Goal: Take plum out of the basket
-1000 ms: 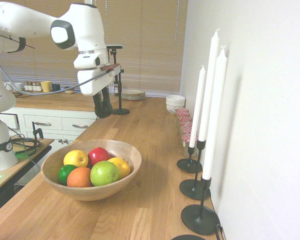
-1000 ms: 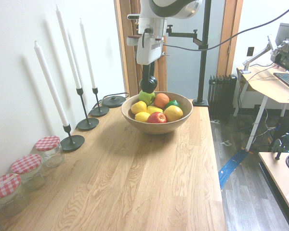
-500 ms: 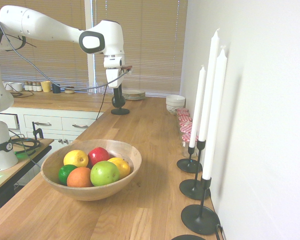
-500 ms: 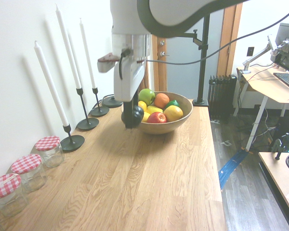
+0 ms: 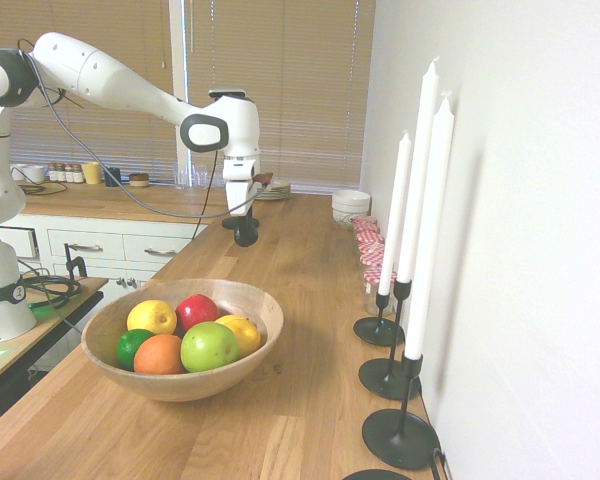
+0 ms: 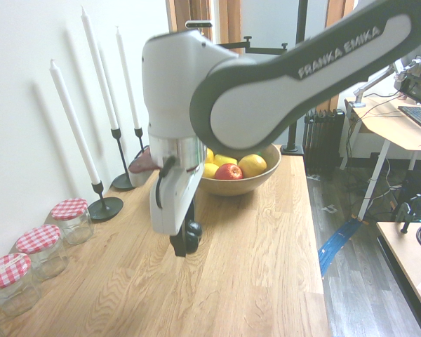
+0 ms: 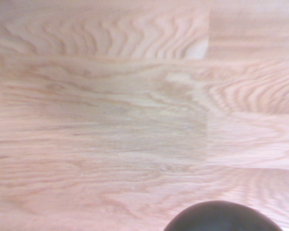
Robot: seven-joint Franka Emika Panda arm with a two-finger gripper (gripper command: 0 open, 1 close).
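The plum (image 6: 192, 231), small, round and almost black, sits between the fingers of my gripper (image 6: 184, 241), which is shut on it. The gripper hangs a hand's width above the wooden countertop, well away from the basket (image 6: 247, 183). In the first exterior view the gripper (image 5: 245, 234) and plum (image 5: 246, 239) are far behind the basket (image 5: 187, 386), toward the window. The plum (image 7: 224, 217) shows as a dark dome over bare wood in the wrist view.
The basket holds a green apple (image 5: 209, 346), a red apple (image 5: 196, 310), an orange (image 5: 159, 355), lemons and a lime (image 5: 130, 345). White candles (image 5: 420, 200) in black holders and red-lidded jars (image 6: 70, 217) line the wall. White stacked bowls (image 5: 350, 203) stand at the far end.
The gripper has carried the plum away from over the basket, along the countertop toward the window end, and has come down partway toward the wood. It has stayed shut on the plum.
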